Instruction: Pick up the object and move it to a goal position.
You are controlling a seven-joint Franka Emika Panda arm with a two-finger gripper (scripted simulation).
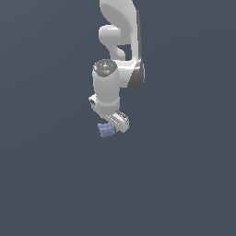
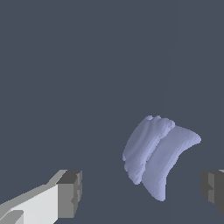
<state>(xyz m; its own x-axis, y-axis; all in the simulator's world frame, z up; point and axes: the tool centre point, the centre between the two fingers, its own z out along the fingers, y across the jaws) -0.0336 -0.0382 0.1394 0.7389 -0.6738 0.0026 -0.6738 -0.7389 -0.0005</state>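
Observation:
The object (image 1: 106,130) is a small pale periwinkle-blue ridged lump lying on the flat dark grey surface. In the exterior view it sits just below the white arm's hand. My gripper (image 1: 111,126) hangs over it, pointing down. In the wrist view the object (image 2: 157,155) lies between the two grey fingertips (image 2: 70,194), nearer to one than the other, with a gap on each side. The gripper (image 2: 142,193) is open and touches nothing.
The white arm (image 1: 120,41) reaches down from the top of the exterior view. The dark grey surface (image 1: 55,175) stretches evenly on all sides. No goal marker shows.

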